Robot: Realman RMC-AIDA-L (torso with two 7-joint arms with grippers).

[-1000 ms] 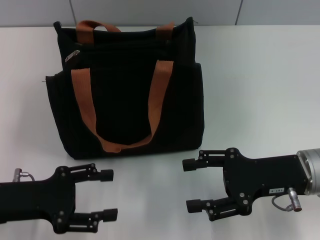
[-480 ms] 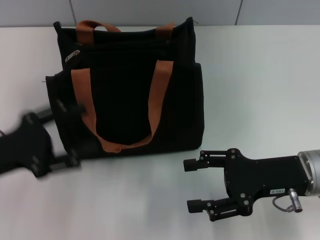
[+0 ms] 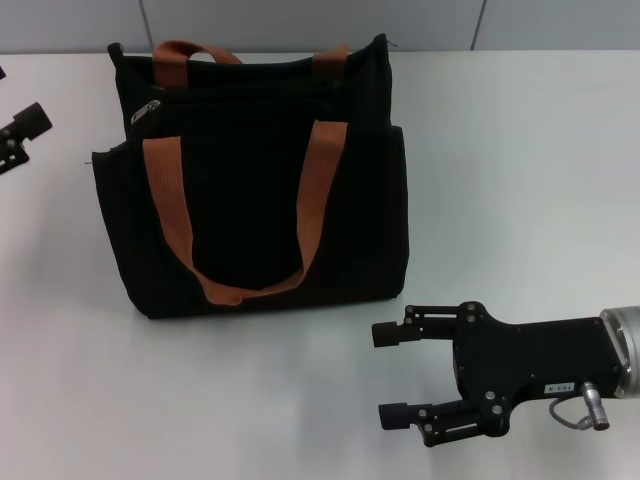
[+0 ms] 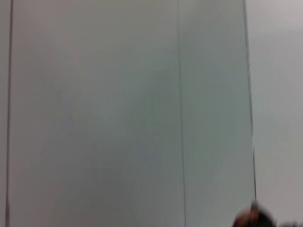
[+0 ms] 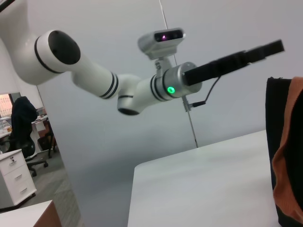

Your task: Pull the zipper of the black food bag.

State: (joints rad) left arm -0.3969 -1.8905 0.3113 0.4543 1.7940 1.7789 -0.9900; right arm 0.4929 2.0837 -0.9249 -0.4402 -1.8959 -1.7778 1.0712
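The black food bag (image 3: 255,190) stands on the white table with two orange-brown handles (image 3: 165,195). The zipper (image 3: 146,111), a small silver pull tab, sits near the bag's top left corner. My left gripper (image 3: 12,100) is at the far left edge of the head view, level with the bag's top and apart from it, its fingers (image 3: 30,120) spread. It also shows in the right wrist view (image 5: 246,54), raised in the air. My right gripper (image 3: 393,372) is open and empty, low over the table in front of the bag's right corner.
The white table (image 3: 520,180) stretches to the right of the bag. A grey panelled wall (image 4: 142,113) fills the left wrist view. The bag's edge (image 5: 279,118) shows in the right wrist view, with an office chair (image 5: 23,127) far behind.
My left gripper has moved from the front left of the table up and away to the far left, beside the bag's top. The right gripper has stayed where it was.
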